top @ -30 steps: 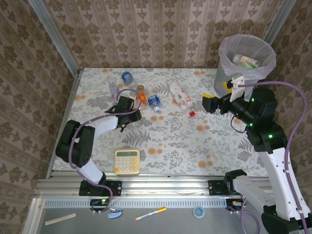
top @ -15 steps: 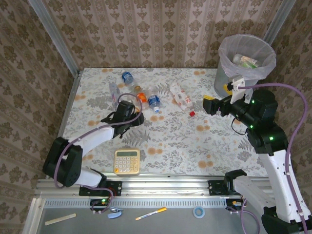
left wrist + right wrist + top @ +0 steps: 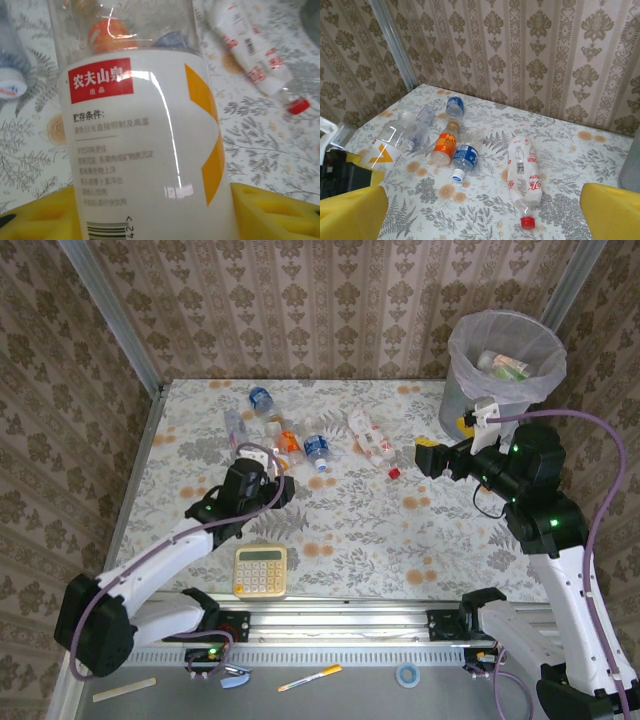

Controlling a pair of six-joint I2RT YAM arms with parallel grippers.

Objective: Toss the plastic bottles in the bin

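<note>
The floral-patterned bench (image 3: 380, 530) spreads left of and nearer than the round grey bin with a pinkish-white bag liner (image 3: 458, 390), which has bottles inside. Just left of the bin, the right tool (image 3: 480, 212) hangs with its yellow pads wide apart and empty. Well left of the bin, the left tool (image 3: 268, 483) is clamped on a clear plastic bottle with a white-and-orange label (image 3: 145, 150), and the other small plastic bottles (image 3: 445, 145) lie loose, some behind it and some between.

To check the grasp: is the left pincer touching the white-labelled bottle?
Touching. In the left wrist view, the yellow pads of the left pincer sit flush against both sides of the white-labelled bottle.
</note>
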